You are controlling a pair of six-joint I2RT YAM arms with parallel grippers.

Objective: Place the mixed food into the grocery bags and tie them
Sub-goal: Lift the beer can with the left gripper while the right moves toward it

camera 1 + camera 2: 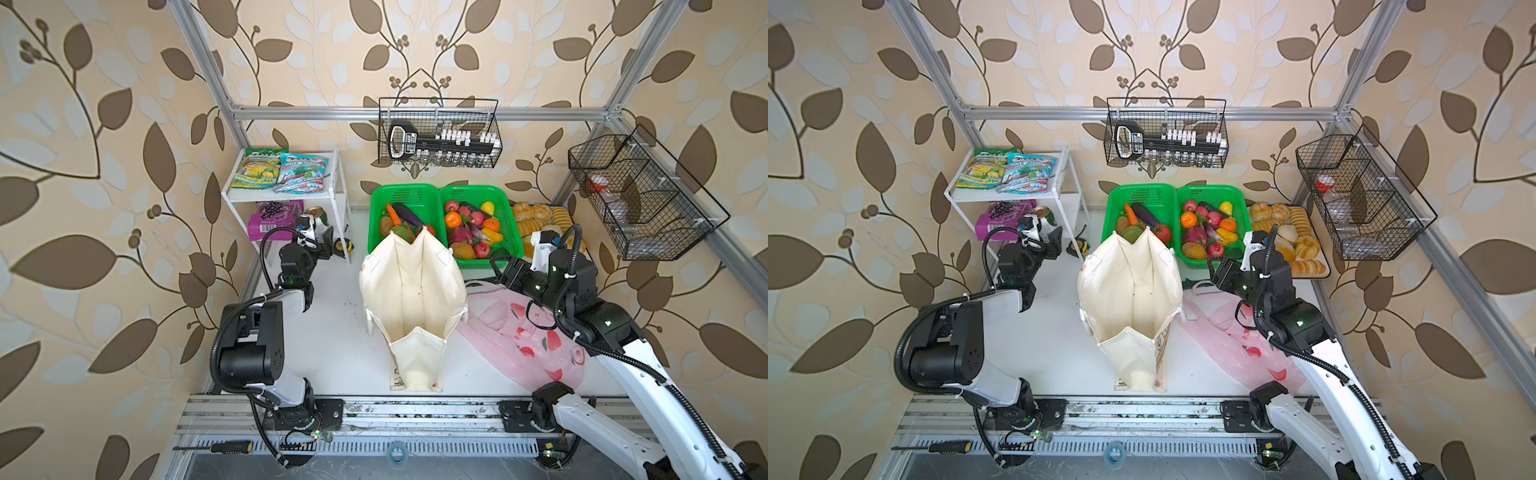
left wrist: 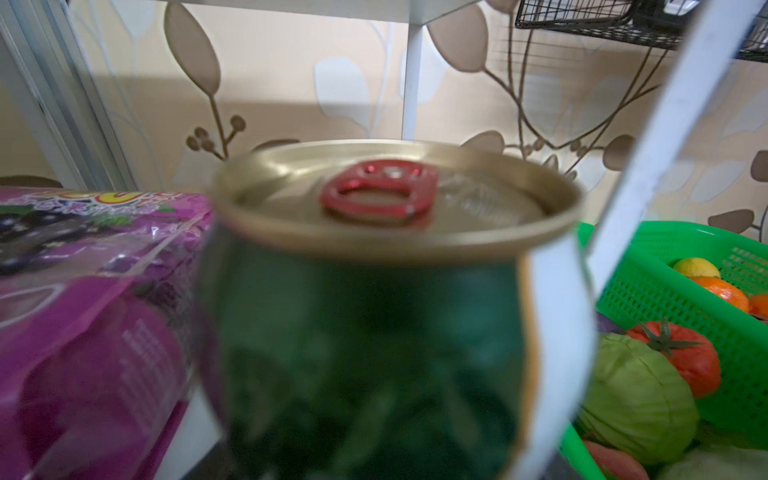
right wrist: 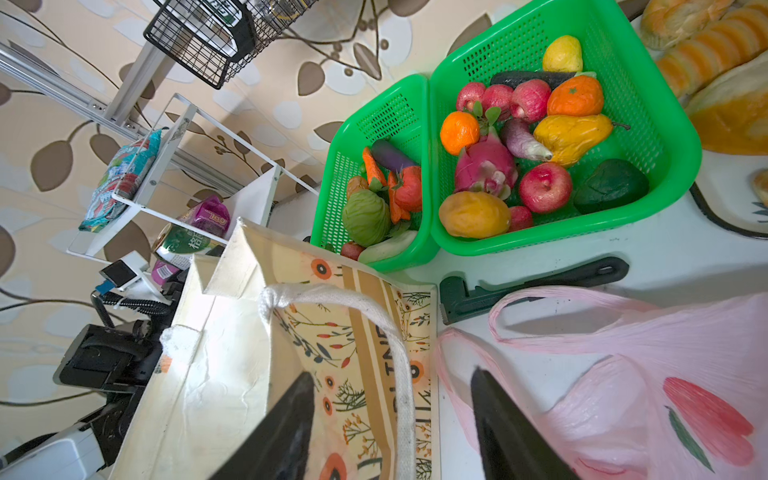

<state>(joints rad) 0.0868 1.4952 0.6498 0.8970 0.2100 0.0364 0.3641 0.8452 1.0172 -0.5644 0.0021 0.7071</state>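
On the lower shelf of the white rack (image 1: 338, 195), in both top views, the small can (image 1: 316, 212) stands just beside the purple grape-print packet (image 1: 270, 222), with its gold lid facing up; its long axis is upright, and the left gripper (image 1: 318, 228) is right up against it on the near side; the jaws seem to bracket the can, but I cannot tell from here whether they are pinching it; the canvas tote (image 1: 411, 291) stands mouth-up towards the middle of the table, to the right of the can, so the carry would go rightward and over its rim; the right gripper (image 1: 505, 272) sits beyond the tote, well apart from the can, so the left arm is plainly the nearer.

In the left wrist view, the small can (image 2: 374, 311) fills the frame dead ahead, blurred by closeness, with its red pull-tab showing on the lid; no fingers show, so the hold cannot be judged; the packet (image 2: 83, 332) lies beside it.

In the right wrist view, the right gripper (image 3: 390, 436) has its two dark fingers (image 3: 286, 428) spread well apart with nothing between them, above the tote's side panel and near the pink plastic bag (image 3: 623, 353), which lies flat on the table; the can (image 3: 183, 245) shows past the tote's far rim.
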